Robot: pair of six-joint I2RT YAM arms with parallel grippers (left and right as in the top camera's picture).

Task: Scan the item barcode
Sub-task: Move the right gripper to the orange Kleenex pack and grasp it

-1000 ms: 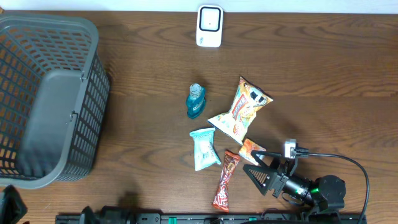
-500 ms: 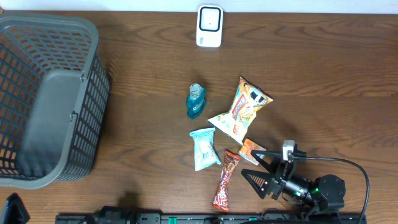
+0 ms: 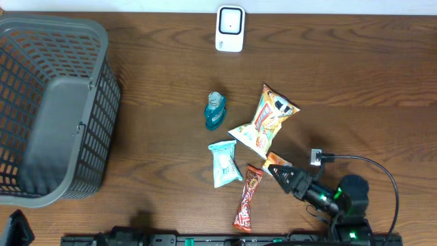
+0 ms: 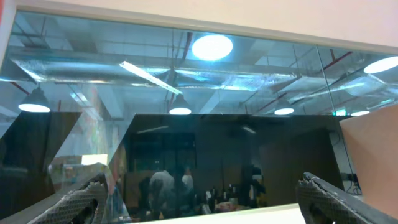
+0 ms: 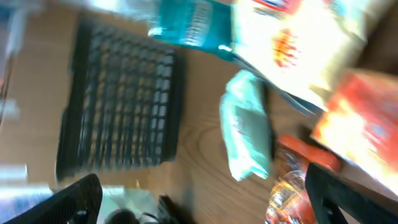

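One scanner (image 3: pixel 230 29) overhead only, basket (image 5: pixel 121 102) rt wrist too

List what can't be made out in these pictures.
- Barcodes: too small in the overhead view, blurred in the right wrist view.
- Small orange plastic snack packet: partly covered overhead by the open right pincer.
- Left pincer: its camera faces a glass window, showing no table; the overhead edge cuts it off.

My wooden table (image 3: pixel 355 75) carries a grey basket (image 3: pixel 109 109) at 9 o'clock and a white scanner (image 3: pixel 230 29) at 12. Near the middle sits a blue bottle (image 3: pixel 215 112). From it, a chip bag (image 3: pixel 265 120) lies at 3 and a teal pouch (image 3: pixel 224 163) at 6. A red bar (image 3: pixel 248 199) and an orange packet (image 3: pixel 275 162) lie toward 5.
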